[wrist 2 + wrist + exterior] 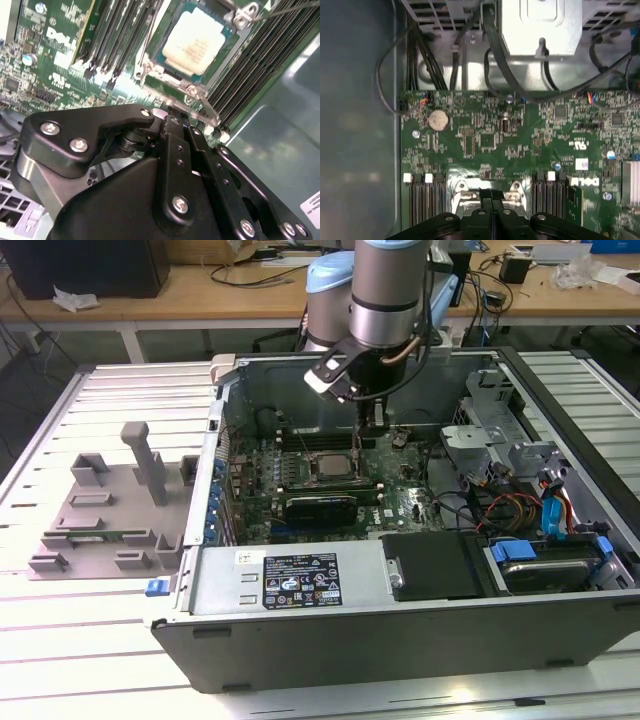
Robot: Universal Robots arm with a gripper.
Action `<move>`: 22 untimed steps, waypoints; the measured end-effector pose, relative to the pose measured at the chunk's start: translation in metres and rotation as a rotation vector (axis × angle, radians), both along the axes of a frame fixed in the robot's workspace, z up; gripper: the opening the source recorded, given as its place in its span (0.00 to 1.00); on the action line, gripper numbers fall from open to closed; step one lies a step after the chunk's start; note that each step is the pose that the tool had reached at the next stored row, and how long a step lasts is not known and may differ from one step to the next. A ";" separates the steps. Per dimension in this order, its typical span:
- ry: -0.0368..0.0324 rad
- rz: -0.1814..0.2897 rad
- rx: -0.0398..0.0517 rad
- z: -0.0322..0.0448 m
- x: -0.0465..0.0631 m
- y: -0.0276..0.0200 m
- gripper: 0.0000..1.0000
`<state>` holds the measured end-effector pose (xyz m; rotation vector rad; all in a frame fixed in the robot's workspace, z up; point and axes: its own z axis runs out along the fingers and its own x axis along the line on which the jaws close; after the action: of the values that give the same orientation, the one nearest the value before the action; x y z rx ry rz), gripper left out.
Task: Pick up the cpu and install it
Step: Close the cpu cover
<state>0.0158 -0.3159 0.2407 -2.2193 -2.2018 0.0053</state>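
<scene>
Open computer case (400,625) on a slatted table (100,660), with a cluttered room behind. The cpu (196,42) lies seated in the motherboard (485,140) socket (196,91) (silver top up). The gripper (492,194), clenched on nothing discernible, hovers just beside the cpu. Its dark body leaves the socket's near edge in view.

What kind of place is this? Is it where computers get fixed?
Probably a robotics lab or workshop: a robot arm reaches into an open computer case on a slatted metal table, and wooden desks strewn with cables stand behind.
</scene>
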 end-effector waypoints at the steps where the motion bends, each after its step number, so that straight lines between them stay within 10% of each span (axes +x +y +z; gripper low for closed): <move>1: 0.0032 0.000 0.0000 0.0000 0.000 0.0000 0.11; 22: 0.0041 0.040 0.0008 -0.0071 -0.034 -0.0005 0.11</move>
<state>-0.0186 -0.3164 0.2336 -2.1727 -2.2431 0.0094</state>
